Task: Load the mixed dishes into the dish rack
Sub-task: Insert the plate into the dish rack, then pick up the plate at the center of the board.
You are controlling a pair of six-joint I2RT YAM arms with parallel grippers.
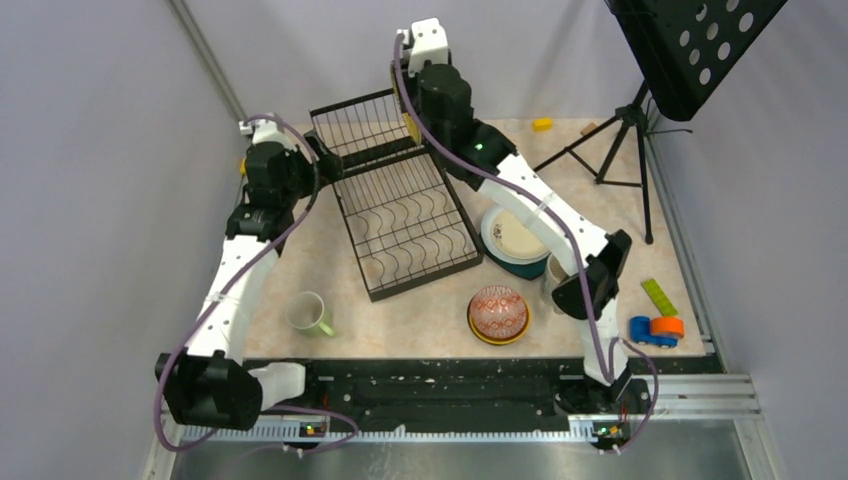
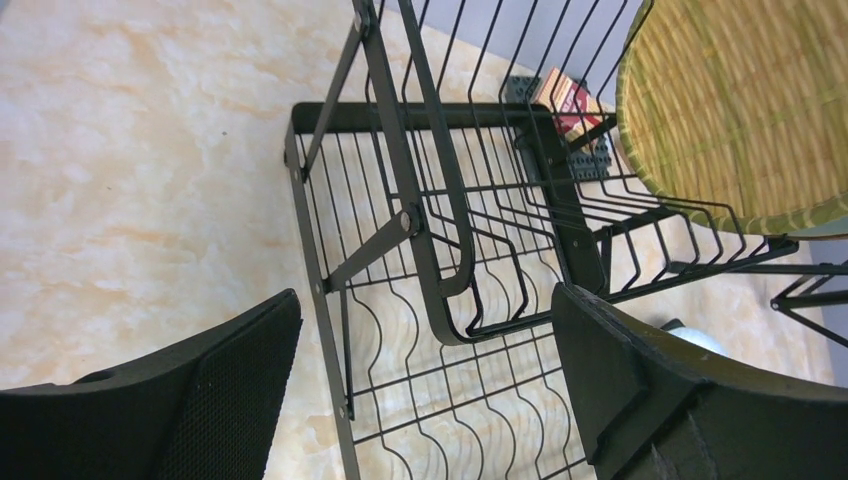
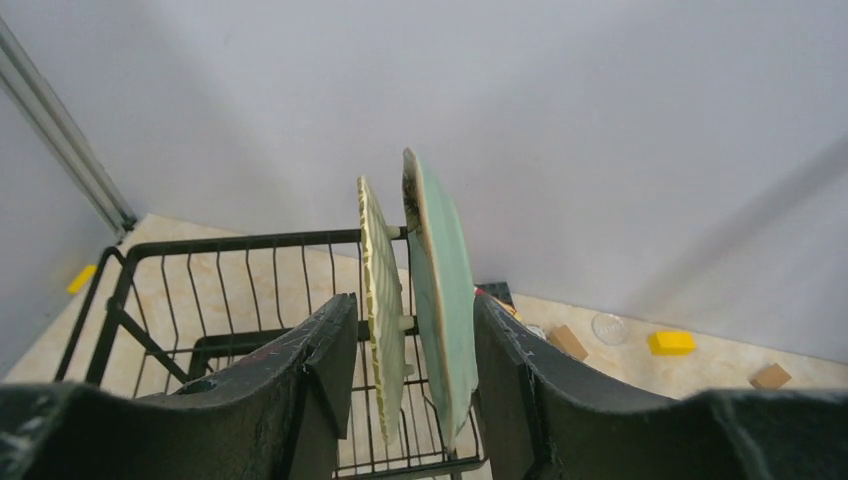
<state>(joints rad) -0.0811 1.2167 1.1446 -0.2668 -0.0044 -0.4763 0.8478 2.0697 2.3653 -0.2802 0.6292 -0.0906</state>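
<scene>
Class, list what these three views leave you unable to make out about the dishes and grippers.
- Top view: the right arm crosses the plate stack, hiding how many plates it holds.
- Top view: a mug sits mostly behind that arm's elbow.
- Right wrist view: whether the right gripper grips the cream-yellow plate and teal plate or merely straddles them is unclear.

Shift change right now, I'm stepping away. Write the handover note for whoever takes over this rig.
Left gripper: open, empty, over the dish rack, lower tray.
Right gripper: one finger on either side of the cream-yellow plate and pale teal plate, both upright in the rack's upper section; grip unclear.
Done: those two plates are racked.
To do: stacked plates, red-patterned bowl and light-green mug, all on the table.
</scene>
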